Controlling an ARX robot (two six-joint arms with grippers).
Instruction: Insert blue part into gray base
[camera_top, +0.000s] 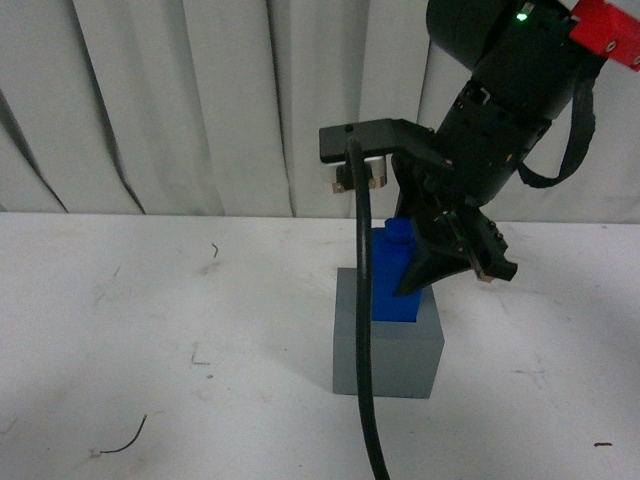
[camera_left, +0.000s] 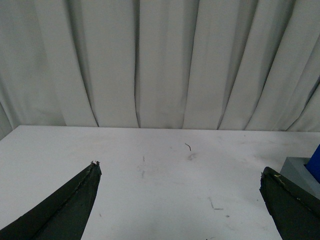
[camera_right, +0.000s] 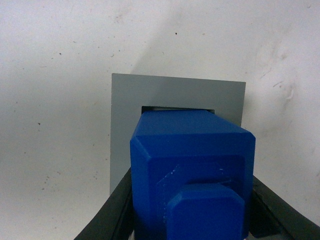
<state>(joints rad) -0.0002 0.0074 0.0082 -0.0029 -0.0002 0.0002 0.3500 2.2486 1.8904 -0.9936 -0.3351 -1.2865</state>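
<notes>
Desk (camera_top: 150, 330) carries the gray base (camera_top: 400, 355); blue part (camera_top: 392, 285) leans with its lower end at the recess (camera_right: 177, 108), right gripper (camera_top: 450, 272) clamped on its sides. Best now: straighten it upright, square it to the opening, press straight down. Left gripper (camera_left: 177, 170) gapes empty, well aside.

Pleated white curtain (camera_top: 200, 100) hangs behind a scuffed, seemingly dim-lit white table (camera_top: 150, 330).

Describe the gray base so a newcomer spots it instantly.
On the white table, look near the middle, below the dark right arm. The gray base is the matte gray cube there, the only block resting on the table, with the bright blue part sticking up from its top.
</notes>
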